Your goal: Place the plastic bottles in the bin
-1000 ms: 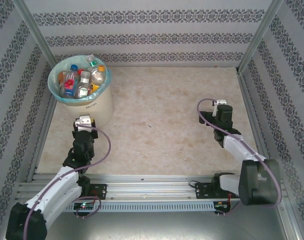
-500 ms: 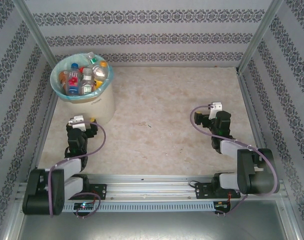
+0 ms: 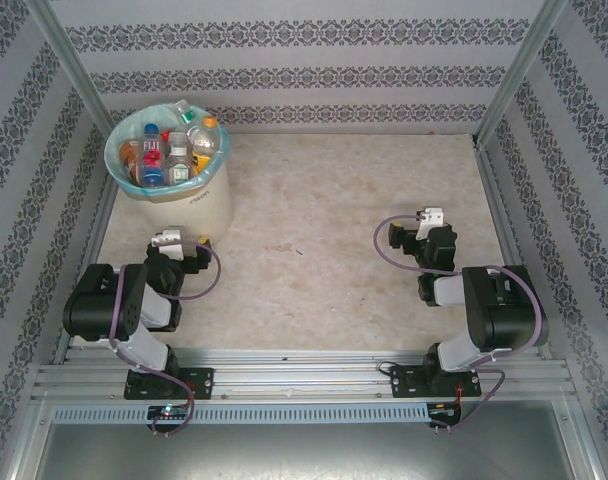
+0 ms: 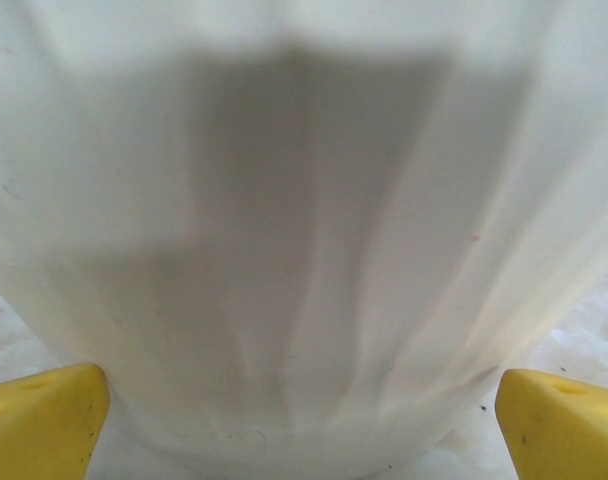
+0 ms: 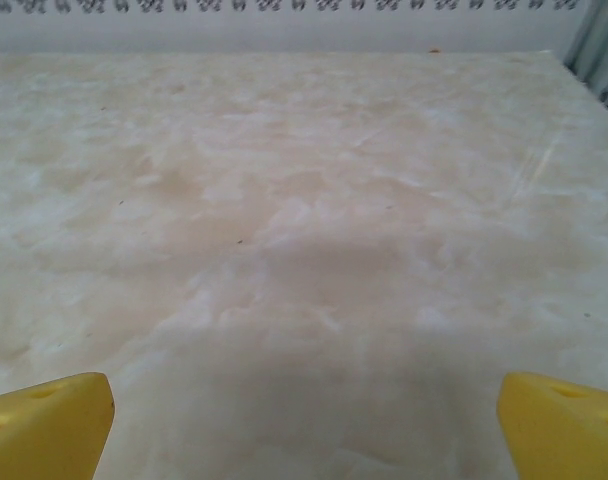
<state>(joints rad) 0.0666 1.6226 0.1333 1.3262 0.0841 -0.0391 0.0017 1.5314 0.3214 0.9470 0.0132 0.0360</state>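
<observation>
Jaws stand wide and empty on the left gripper (image 3: 191,243) and right gripper (image 3: 420,232), but the left, seemingly just beside the far-left bin (image 3: 199,205), could topple it and spill the bottles (image 3: 169,150) if swung carelessly.

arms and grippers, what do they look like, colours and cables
The left arm and right arm have black joint housings and white link covers. A purple cable loops beside each wrist. The left gripper and right gripper carry a white piece on top, and their fingertips are yellow wedges.

Plastic bottles (image 3: 170,150) in the bin (image 3: 200,206), far-left corner of the table (image 3: 324,262)
</observation>
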